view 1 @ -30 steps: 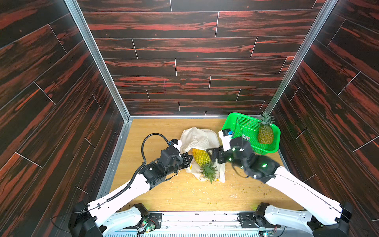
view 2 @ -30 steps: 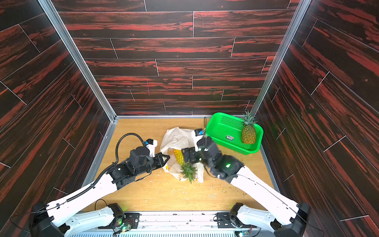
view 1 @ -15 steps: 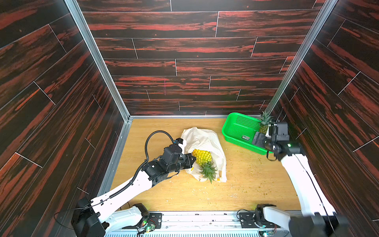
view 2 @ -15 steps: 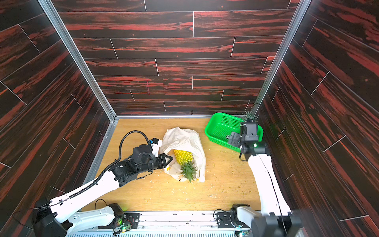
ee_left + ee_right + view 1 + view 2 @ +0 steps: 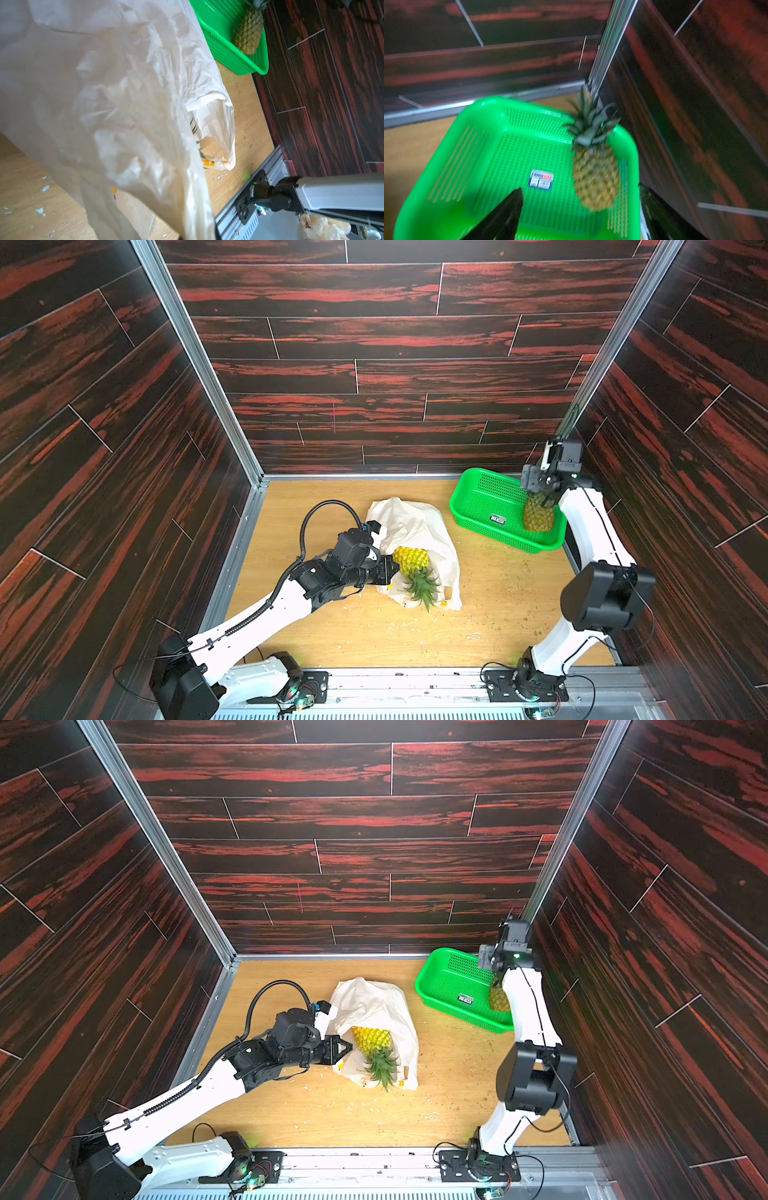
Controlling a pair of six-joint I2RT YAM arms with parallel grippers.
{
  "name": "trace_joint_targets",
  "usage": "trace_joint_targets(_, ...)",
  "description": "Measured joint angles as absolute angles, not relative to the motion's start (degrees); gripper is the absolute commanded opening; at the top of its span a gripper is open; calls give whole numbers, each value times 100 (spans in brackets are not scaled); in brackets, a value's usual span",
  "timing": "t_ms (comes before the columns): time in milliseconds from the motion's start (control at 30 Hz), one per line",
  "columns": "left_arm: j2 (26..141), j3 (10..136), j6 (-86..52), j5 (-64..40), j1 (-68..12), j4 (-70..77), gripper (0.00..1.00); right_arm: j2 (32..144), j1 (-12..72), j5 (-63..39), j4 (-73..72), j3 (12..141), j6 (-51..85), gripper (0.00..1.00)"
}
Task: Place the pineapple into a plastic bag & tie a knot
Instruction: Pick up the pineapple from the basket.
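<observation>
Where dark walls (image 5: 374, 344) end, flecks (image 5: 471, 636) dot the tabletop (image 5: 316, 489).

Bright, even light with soft shadows. Motion blur around the green basket (image 5: 477, 162); plastic bag (image 5: 104, 93) close to the lens, soft-focused.

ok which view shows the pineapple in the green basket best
Right wrist view: the basket pineapple shows whole, though blurred. In both top views the right arm partly hides it; left wrist view cuts off its crown.
</observation>
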State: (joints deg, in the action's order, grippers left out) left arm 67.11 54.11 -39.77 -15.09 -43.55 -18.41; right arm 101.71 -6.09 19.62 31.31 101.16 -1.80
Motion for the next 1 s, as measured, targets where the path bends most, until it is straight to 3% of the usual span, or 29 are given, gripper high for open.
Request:
trace_joint_targets(500,7024,5408,-3555,-2408,-4351,-1669,0,12547,-976,1579,3564,12569,-753,92)
trace_joint_targets(700,7048,5413,-3557,-2475,-4351,-1667,0,13174,-1070,1647,3688,12991,-779,89)
trace_joint_targets(767,7085,5415,-3557,-2497,-4351,-1669,0,13332,-1070,1686,3699,13078,-727,80)
trace_joint_targets(900,7161,5474,-3557,-2510,-4351,-1680,0,13541,-1059,1645,3664,13194,-602,46)
trace_joint_targets(1000,7210,5540,-3557,-2512,-4351,-1678,0,13566,-1046,1559,3671,13290,-491,26)
